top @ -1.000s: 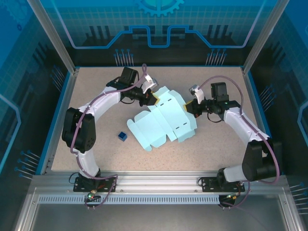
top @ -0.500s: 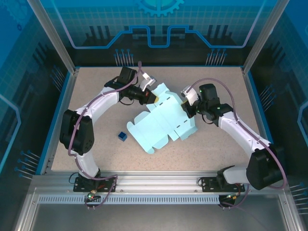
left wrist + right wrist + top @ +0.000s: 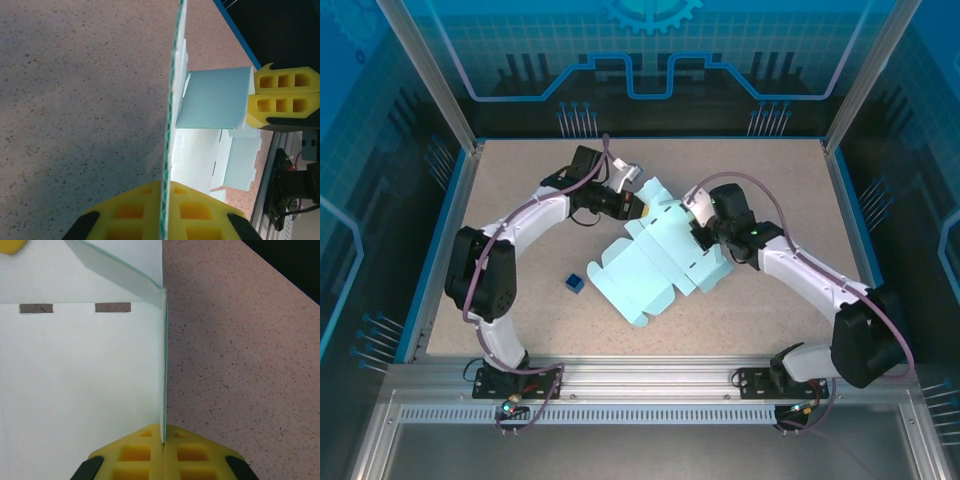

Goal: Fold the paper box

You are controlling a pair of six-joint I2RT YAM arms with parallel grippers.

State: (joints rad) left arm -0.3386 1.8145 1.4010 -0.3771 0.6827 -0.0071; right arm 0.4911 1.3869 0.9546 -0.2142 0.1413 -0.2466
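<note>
The small dark blue cube [image 3: 574, 283] has not moved. The left end effector [image 3: 638, 205] stays pinched on the 11 o'clock flap of the pale-blue card paper box [image 3: 655, 265], mid speckled desk [image 3: 510, 198]. The right end effector [image 3: 699, 222], pinched on its 2 o'clock flap, has swung inward toward 9 o'clock.

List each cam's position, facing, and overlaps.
Top external: fixed above and behind the bases, looking down at the table; both arms whole, left end effector and right end effector on the paper box.
Left wrist: on the left arm, looking along the paper box's pinched edge toward the right end effector; own end effector at bottom.
Right wrist: on the right arm, looking along the paper box's gripped edge and the table; own end effector at bottom.
Shared: all see the paper box; top and left wrist see the right end effector.
</note>
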